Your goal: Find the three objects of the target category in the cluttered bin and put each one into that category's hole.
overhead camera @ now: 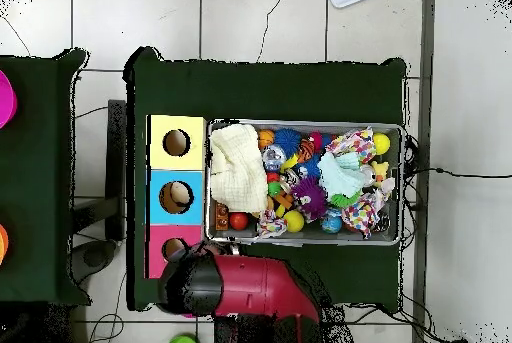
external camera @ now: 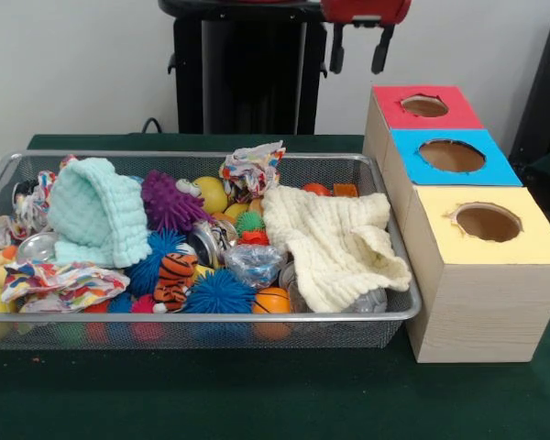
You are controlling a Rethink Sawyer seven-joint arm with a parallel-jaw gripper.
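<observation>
The gripper (external camera: pixel 358 48) is hanging above the table, fingers spread, empty; printed fabric pieces (external camera: pixel 251 170) look light, limp — I'd pinch a raised fold.

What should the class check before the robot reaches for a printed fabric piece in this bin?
Positions are as seen in the front view.
1. Gripper open and empty: ok.
2. Three printed pieces located in the bin: ok. These are the back piece, the front-left piece and the left-end piece.
3. Back piece on top of the clutter: ok.
4. Left-end piece free of the mint cloth: cannot tell.
5. Yellow-faced hole unblocked: ok.
</observation>
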